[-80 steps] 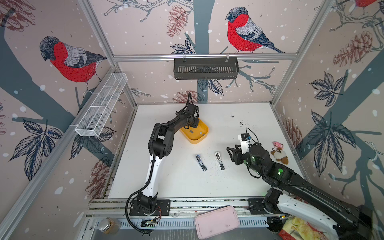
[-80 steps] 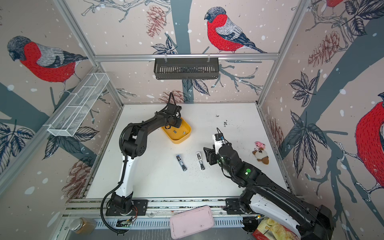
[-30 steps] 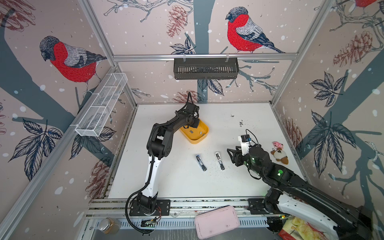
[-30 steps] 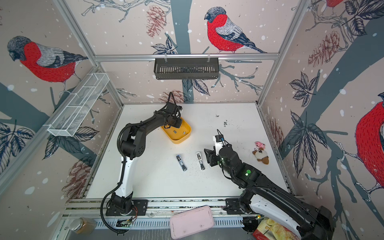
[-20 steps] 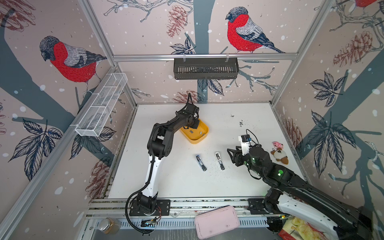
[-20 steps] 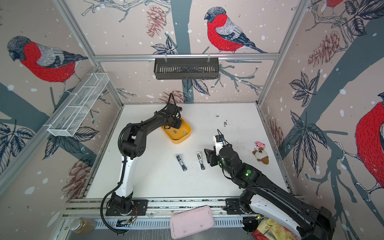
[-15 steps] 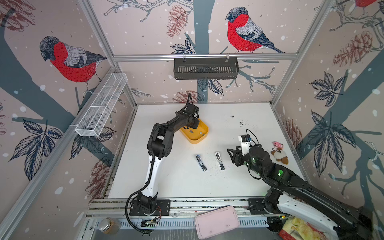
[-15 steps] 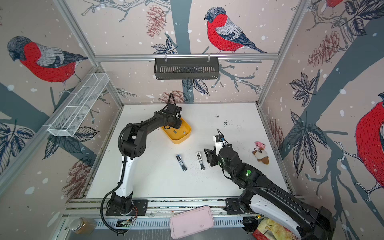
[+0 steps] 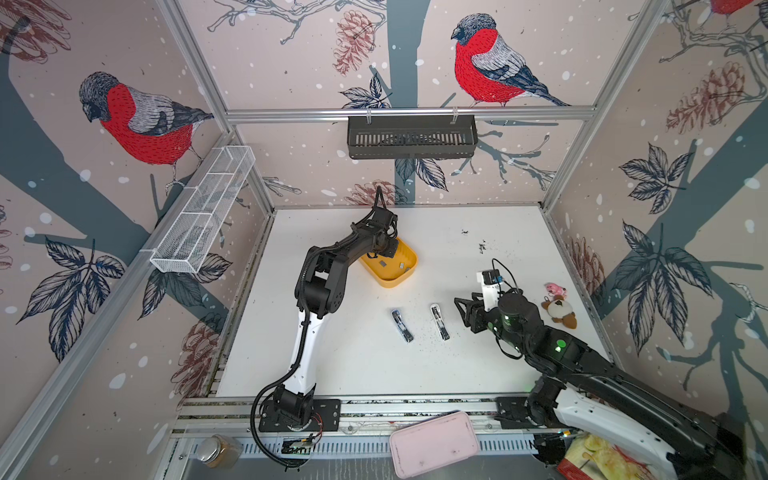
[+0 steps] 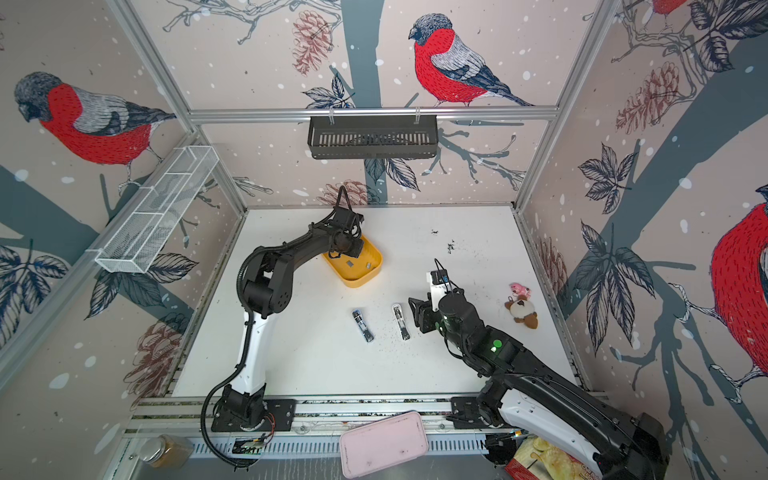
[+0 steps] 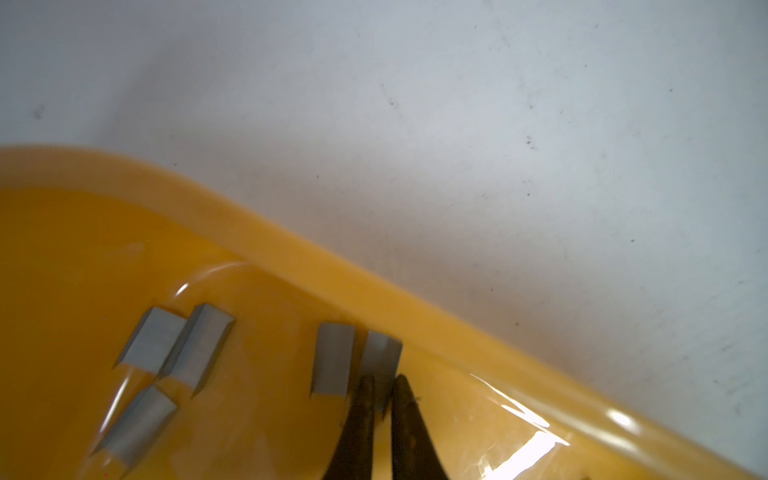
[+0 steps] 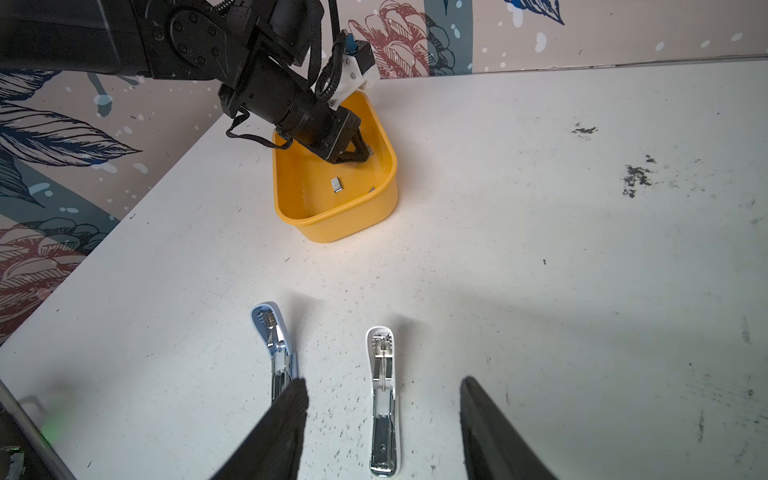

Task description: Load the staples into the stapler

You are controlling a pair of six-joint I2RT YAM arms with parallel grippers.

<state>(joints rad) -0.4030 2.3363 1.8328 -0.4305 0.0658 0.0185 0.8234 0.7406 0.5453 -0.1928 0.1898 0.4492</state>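
White tabletop (image 9: 365,370), scuffed, boxed in by bird-print walls. A yellow tray (image 9: 409,275) sits just above centre in both top views. The blue stapler (image 9: 402,325) and white stapler (image 9: 439,321) lie opened flat below centre, side by side but apart.

The left gripper (image 11: 383,384) is down in the tray, its tips drawn almost together on the end of one staple strip (image 11: 380,353). The other staples (image 11: 199,349) lie loose on the tray floor, one of them just beside the pinched strip. The right gripper (image 12: 384,381) hangs empty with its jaws apart, near the white stapler, right of centre in a top view.

Risks, as I judge them:
- The grip is on the strip's very end, so it may pivot or slip on the lift.
- The neighbouring strip is close enough to be dragged or nudged.
- A hard squeeze could snap the strip.
- Nothing holds the tray, so it may slide.

View notes:
- Only the left wrist view shows the pinch and five strips.
- In the top views the arm hides the tips, and only two grey specks show in the tray.
- Only the right wrist view shows the staplers' open channels.
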